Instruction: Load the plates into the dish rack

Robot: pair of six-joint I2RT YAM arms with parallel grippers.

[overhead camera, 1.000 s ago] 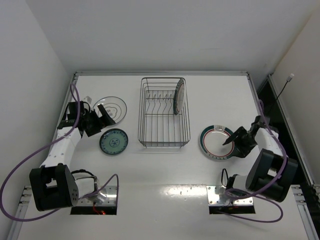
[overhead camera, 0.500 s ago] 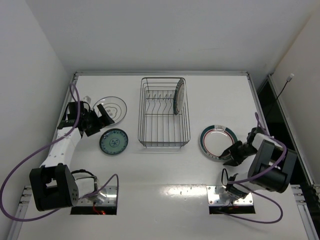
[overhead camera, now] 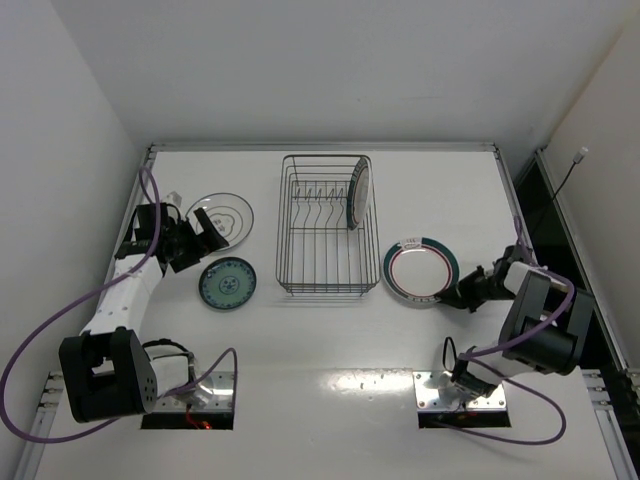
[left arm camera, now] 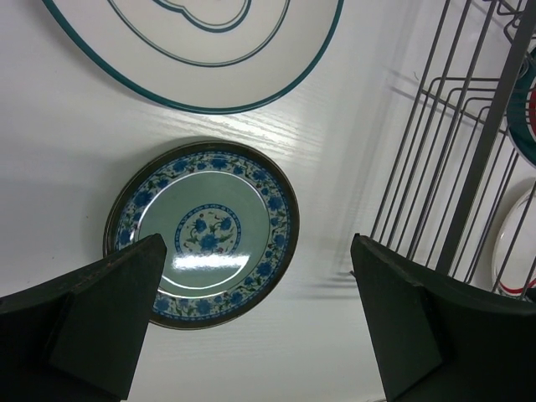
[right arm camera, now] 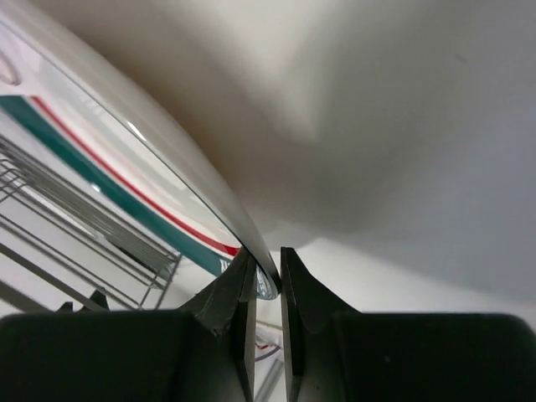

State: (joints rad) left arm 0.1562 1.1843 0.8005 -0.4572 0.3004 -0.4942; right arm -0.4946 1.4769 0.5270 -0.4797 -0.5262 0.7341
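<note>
Right wrist: right claw (right arm camera: 264, 261) clamped on banded plate (right arm camera: 100, 159) rim, near dish rack (overhead camera: 330, 291).

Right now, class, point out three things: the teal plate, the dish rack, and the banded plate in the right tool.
teal plate (left arm camera: 201, 233), left wrist view, its flowered centre.
dish rack (overhead camera: 330, 291), top external view, its near rim wire.
banded plate (overhead camera: 420, 272), top external view, its white centre.

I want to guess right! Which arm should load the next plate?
Right. The right tool grips the banded plate beside the dish rack; the left tool hangs open, holding nothing.
</note>
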